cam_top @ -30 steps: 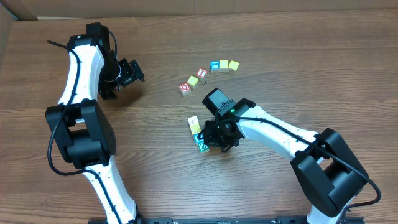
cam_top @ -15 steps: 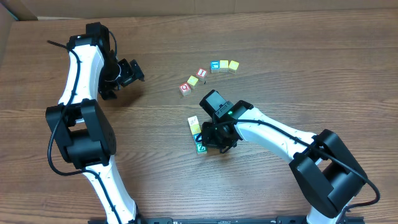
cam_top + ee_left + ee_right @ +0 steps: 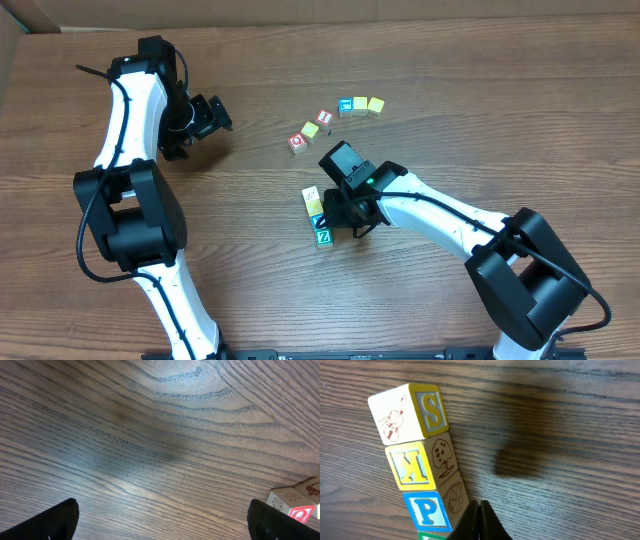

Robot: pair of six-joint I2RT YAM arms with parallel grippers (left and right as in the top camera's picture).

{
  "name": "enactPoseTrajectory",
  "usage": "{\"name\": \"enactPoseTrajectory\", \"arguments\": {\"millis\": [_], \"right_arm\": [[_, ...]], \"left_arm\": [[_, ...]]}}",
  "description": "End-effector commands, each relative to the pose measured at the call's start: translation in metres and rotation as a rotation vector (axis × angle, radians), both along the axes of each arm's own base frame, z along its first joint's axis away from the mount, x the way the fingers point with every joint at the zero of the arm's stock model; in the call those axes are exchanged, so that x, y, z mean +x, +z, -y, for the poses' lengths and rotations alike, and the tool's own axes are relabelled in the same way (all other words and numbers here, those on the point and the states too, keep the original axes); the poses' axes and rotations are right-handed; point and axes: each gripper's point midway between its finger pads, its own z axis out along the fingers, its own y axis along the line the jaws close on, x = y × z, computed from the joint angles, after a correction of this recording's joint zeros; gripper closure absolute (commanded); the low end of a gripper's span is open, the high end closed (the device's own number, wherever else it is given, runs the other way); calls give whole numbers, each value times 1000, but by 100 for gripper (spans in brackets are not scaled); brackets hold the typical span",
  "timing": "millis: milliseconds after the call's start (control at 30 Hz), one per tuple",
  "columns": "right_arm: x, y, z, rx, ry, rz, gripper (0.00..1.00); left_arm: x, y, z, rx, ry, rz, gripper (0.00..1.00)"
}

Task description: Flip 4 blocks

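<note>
Wooden blocks [image 3: 410, 467] are lying in one column at the left of the right wrist view. Right gripper [image 3: 479, 512] is resting just beside the blue block [image 3: 426, 510] — fingers pressed together, pinching nothing. Left gripper [image 3: 213, 116] is hovering upper left, spread wide.

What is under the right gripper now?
Wood table, as far as shows. The shut right gripper sits beside the blue P block; the spot beneath its tips is covered. The teal Z block shows beside it.
</note>
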Motion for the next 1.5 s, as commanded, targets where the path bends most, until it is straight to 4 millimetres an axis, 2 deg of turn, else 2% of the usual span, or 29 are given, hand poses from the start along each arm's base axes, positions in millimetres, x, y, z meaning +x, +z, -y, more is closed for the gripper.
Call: {"name": "enactPoseTrajectory", "arguments": {"millis": [0, 500, 800, 1000, 1267, 1367, 1467], "right_arm": [[0, 16, -13, 61, 34, 12, 96], [-9, 19, -21, 115, 57, -37, 96], [-7, 18, -18, 98, 50, -24, 96], [22, 17, -6, 34, -4, 96, 96], [75, 36, -7, 34, -73, 338, 96], [84, 46, -19, 71, 8, 408, 96], [85, 61, -30, 107, 46, 402, 94]], "left_arm": [[1, 2, 2, 7, -7, 4, 0], [1, 2, 2, 7, -7, 4, 0], [1, 2, 2, 7, -7, 4, 0], [1, 2, 2, 7, -7, 4, 0], [1, 2, 2, 7, -7, 4, 0], [1, 2, 2, 7, -7, 4, 0], [1, 2, 2, 7, -7, 4, 0]]}}
